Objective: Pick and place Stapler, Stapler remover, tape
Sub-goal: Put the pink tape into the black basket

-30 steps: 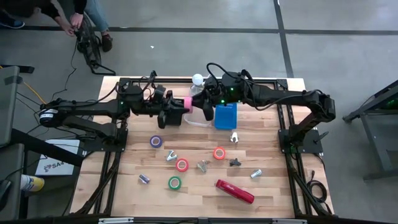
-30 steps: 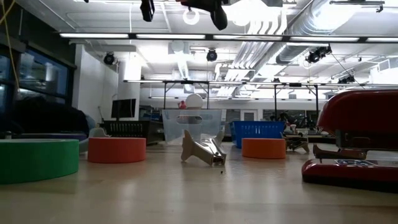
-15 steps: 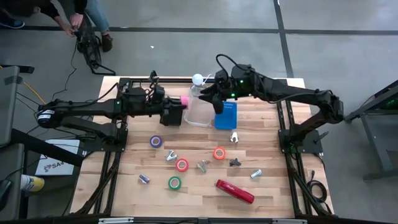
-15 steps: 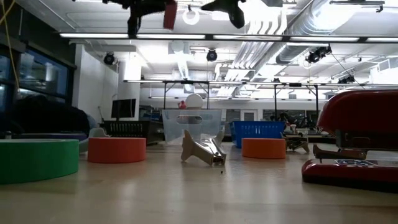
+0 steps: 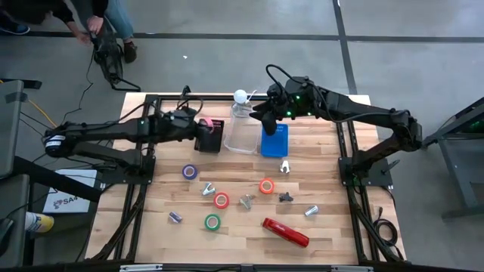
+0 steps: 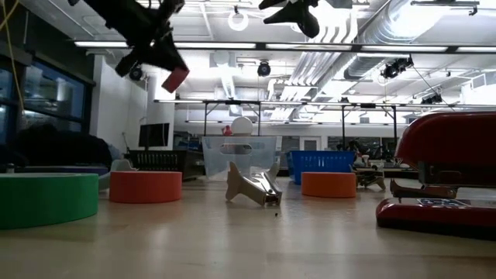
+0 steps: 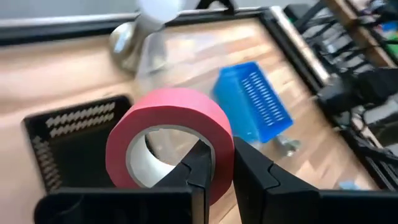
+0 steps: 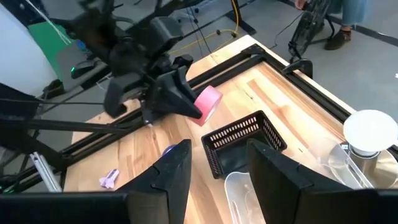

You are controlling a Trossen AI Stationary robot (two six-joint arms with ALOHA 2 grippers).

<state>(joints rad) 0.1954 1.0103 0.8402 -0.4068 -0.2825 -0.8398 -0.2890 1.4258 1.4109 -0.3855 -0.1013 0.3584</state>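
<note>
left gripper (image 7: 216,163): clamped on pink tape (image 7: 169,142), above black basket (image 5: 211,136)
right gripper (image 8: 217,163): fingers spread, empty, over blue tray (image 5: 274,139)
stapler (image 5: 286,232): well apart from basket
writing: "SA" legible on white sign

Left claw (image 7: 216,163) raised, fingers nearly together (gripping); right claw (image 8: 217,163) spread.

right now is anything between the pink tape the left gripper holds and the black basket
Nothing visible. The left gripper holds the pink tape above the open black basket, with only air between. The right gripper waits over the blue basket.
</note>
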